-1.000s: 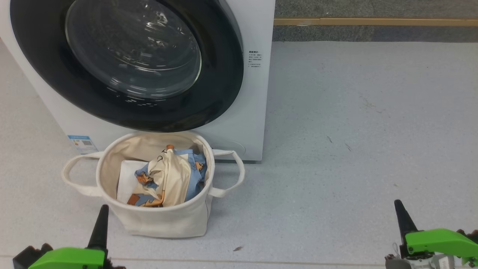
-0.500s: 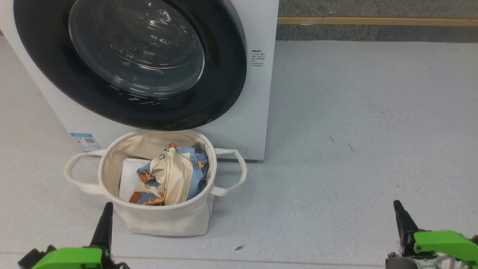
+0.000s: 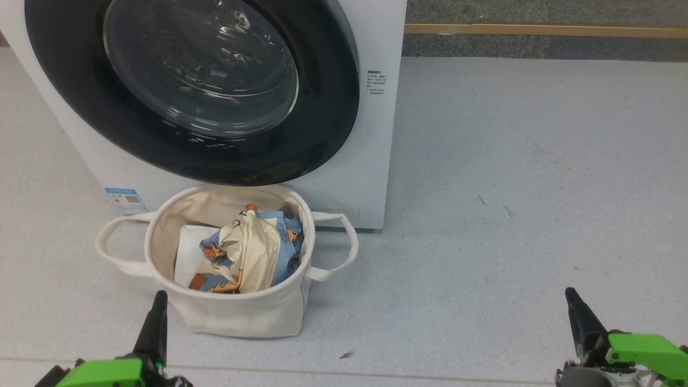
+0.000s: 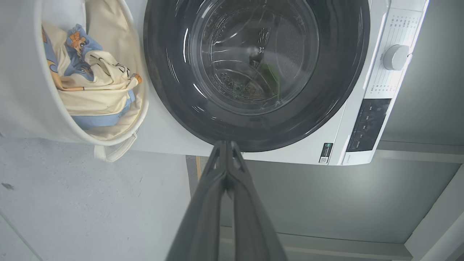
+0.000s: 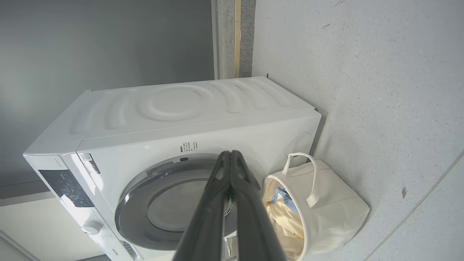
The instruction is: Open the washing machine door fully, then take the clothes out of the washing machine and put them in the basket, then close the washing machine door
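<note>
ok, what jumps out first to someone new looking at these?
The washing machine door, a big glossy black ring around domed glass, takes the top left of the head view and looks shut. Right below it on the floor stands the cream basket with blue-and-cream printed clothes inside.

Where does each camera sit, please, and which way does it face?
Head view: on the head, facing forward and down at the washing machine, basket and clothes; left gripper lower left, right gripper lower right.
Left wrist view: on the left wrist, rolled sideways, facing the washing machine door along its shut gripper.
Right wrist view: on the right wrist, facing the washing machine's front and side along its shut gripper.
Shared: all show the basket.
</note>
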Available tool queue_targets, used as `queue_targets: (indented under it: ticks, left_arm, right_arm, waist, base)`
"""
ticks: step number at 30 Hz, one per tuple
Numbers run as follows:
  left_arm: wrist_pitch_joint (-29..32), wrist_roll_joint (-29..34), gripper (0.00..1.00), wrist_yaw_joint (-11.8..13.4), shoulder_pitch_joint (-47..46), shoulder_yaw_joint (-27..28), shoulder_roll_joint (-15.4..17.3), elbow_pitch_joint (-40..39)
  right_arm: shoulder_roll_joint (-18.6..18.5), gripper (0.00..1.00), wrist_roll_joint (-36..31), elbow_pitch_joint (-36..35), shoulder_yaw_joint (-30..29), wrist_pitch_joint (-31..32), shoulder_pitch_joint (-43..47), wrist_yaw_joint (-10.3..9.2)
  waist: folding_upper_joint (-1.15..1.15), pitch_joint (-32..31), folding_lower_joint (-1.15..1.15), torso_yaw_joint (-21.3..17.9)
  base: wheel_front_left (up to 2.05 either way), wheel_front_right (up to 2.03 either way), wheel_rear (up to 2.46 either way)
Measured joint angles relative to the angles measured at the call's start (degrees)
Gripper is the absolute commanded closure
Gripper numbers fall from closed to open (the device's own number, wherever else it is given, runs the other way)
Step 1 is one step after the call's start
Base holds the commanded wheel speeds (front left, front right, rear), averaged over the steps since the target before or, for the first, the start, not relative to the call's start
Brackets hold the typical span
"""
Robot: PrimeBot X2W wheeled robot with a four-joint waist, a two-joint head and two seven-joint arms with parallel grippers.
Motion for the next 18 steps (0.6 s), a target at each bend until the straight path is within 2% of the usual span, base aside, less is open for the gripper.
queue_targets:
  ticks: [18]
  left_arm:
    - [0.0, -0.9, 1.0, 0.0, 0.2, 0.1, -0.4, -0.4]
  right_arm:
    - [0.0, 1.0, 1.1, 0.0, -0.2, 0.1, 0.0, 0.0]
  waist:
    - [0.0, 0.0, 0.0, 0.0]
  base:
    - [0.0, 0.0, 0.0]
